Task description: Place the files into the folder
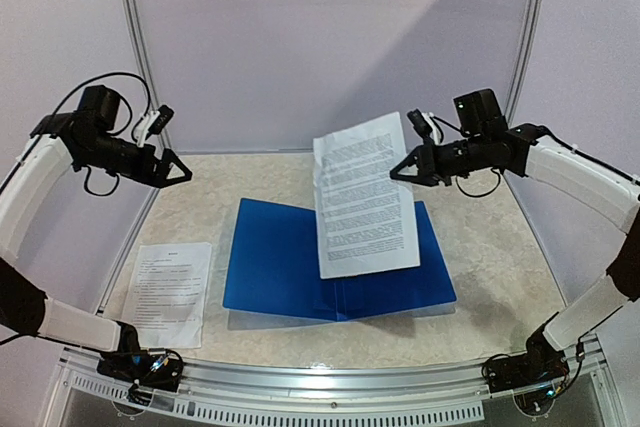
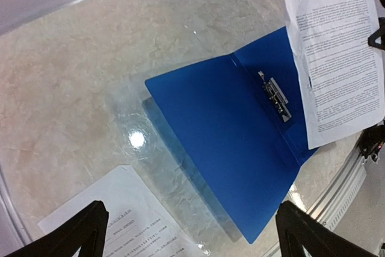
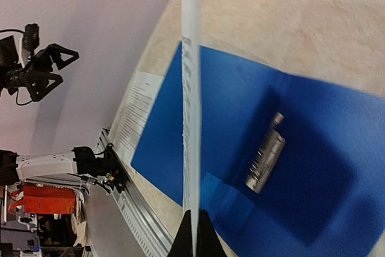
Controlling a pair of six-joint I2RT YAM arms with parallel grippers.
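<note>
**Printed sheet [image 1: 365,209] held above open blue folder [image 1: 275,267]**
Right claw [image 1: 400,173] is clamped on the sheet's right edge. The sheet is best lowered flat and squared beside the metal clip [image 2: 275,96]. Left claw [image 1: 180,172] is spread wide, raised and empty. Second sheet [image 1: 170,292] lies left of the folder on the mottled beige tabletop [image 1: 480,247], backed by pale lilac wall panels [image 1: 330,37].

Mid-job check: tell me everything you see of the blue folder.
The folder is thin, royal-blue, plastic-looking, lying open on the table, both leaves spread, inside up. A metal clip sits beside the spine crease. Neither gripper touches it; the sheet held by the right gripper hangs over its right leaf.
</note>
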